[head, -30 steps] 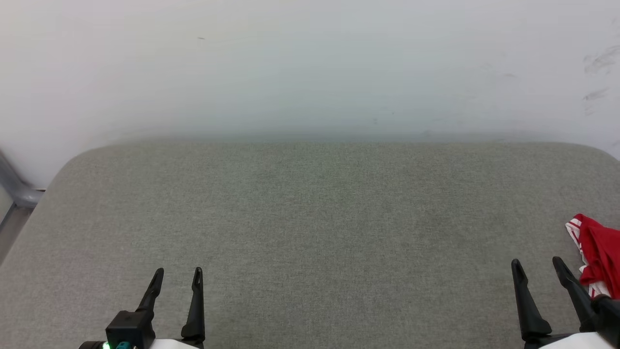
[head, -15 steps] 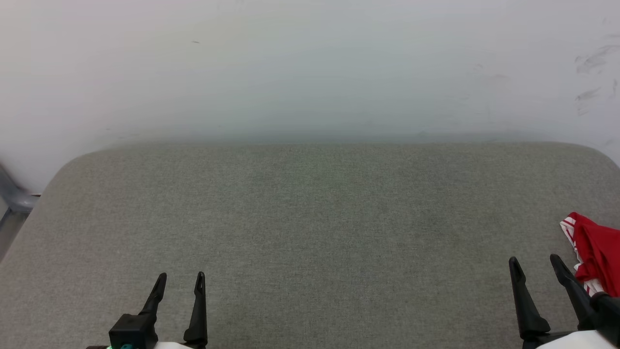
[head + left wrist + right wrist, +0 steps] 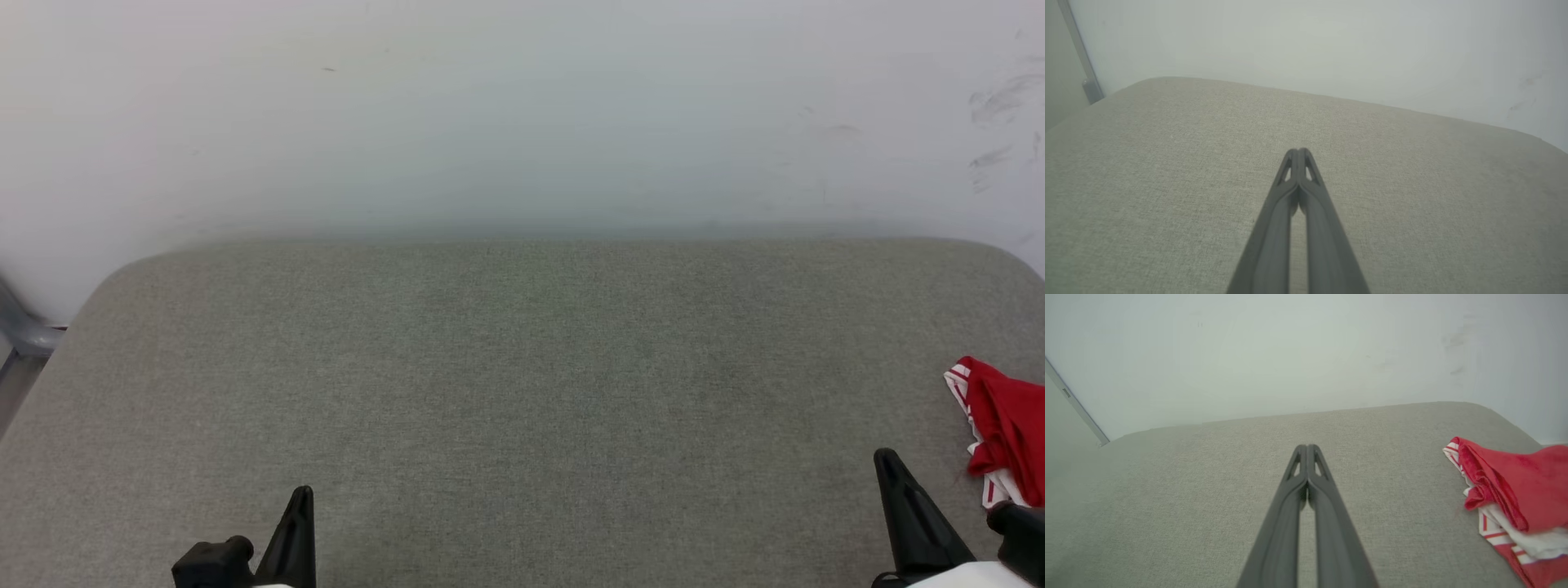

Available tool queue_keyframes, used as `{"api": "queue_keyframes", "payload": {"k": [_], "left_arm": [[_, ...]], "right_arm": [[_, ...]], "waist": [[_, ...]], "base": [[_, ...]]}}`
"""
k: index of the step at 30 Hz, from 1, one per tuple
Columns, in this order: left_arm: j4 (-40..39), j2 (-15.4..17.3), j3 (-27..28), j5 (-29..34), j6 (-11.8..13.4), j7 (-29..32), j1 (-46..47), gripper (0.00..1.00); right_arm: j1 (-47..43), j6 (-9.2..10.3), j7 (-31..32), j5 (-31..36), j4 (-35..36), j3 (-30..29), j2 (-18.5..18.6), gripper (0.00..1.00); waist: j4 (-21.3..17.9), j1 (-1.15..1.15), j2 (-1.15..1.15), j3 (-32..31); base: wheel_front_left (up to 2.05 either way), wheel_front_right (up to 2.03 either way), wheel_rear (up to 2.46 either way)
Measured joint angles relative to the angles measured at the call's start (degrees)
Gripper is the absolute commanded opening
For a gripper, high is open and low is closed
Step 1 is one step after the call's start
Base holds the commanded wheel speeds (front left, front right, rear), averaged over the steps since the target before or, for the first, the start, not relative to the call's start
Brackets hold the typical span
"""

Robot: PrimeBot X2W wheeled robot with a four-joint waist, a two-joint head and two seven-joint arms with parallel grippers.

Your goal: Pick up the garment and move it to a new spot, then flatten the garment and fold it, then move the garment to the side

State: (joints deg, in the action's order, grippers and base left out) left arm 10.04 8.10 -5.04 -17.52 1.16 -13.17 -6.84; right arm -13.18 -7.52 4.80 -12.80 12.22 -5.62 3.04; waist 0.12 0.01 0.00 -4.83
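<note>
Head view: where is the red-and-white jersey-style shirt with striped trim seen?
>> Bunched at the far right edge of the grey woven padded surface, partly cut off by the frame.
Is it held by anything?
>> No. It is seen lying loose on the pad, just beside the right gripper and apart from it. In the right wrist view crumpled red cloth is seen stacked over white and striped layers, to the right of the fingers.
Jaw state?
>> The right jaws are pressed together tip to tip, nothing between them. The left gripper is likewise closed on nothing, as confirmed in the left wrist view; it is poised over the pad at the lower left, well apart from the shirt.
Background?
>> A plain white wall with faint scuffs at the right is seen behind the pad; a grey metal rail is seen at the left edge.
</note>
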Motion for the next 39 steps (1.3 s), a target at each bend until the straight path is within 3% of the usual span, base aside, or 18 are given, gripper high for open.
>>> {"api": "queue_keyframes", "payload": {"k": [19, 39], "left_arm": [[0.83, -1.38, 2.66, -18.33, -2.15, 4.63, 2.74, 0.00], [1.67, -2.55, 5.21, -33.94, -3.72, 8.64, 5.14, 0.00]], "right_arm": [[4.17, 0.00, -0.15, -20.26, -6.52, 0.55, 0.22, 0.00], [8.24, 0.01, -0.15, -36.97, -12.01, 0.69, 0.45, 0.00]], "waist": [[-0.02, 0.00, 0.00, 0.79], [-0.04, 0.00, 0.00, 1.61]], "base": [[0.00, 0.00, 0.00], [0.00, 0.00, 0.00]]}}
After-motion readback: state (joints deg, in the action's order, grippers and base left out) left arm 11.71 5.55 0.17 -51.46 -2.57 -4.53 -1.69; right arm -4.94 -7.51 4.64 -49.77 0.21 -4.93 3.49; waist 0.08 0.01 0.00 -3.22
